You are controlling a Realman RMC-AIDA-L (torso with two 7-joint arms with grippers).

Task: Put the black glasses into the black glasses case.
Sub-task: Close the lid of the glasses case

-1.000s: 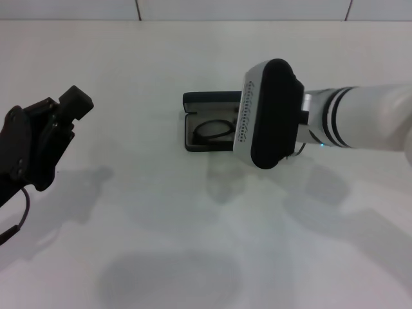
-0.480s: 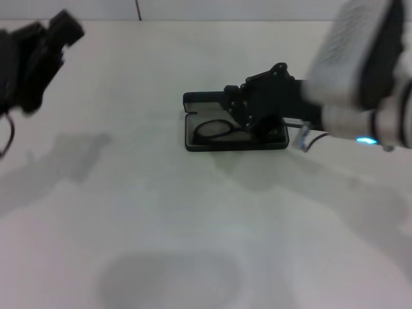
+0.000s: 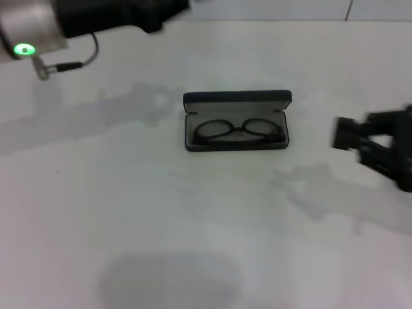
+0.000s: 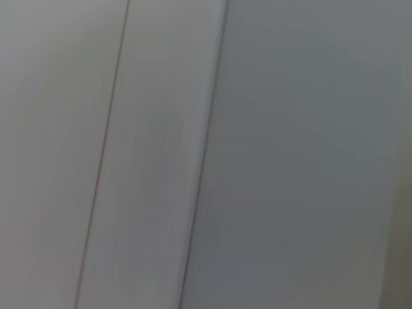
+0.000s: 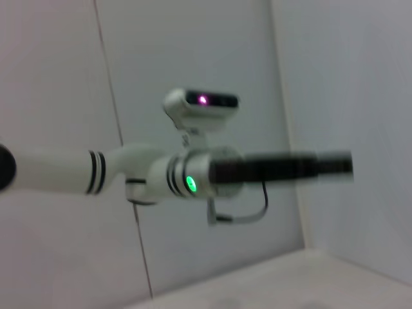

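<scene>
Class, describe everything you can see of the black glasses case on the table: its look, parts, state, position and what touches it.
The black glasses case is a matte black rectangular box with rounded corners, hinged along its far side. It lies open on the white table, lid standing up behind the tray, showing a grey lining. The black glasses lie inside, lenses side by side. Neither gripper touches it: the right gripper is off to its side, the left arm away at the far corner.

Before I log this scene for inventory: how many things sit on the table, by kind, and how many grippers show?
Glasses: 1, lying in the open case
Case: 1, lid up
Grippers: 2, left gripper at the far edge, right gripper beside the case
Total: 4
</scene>
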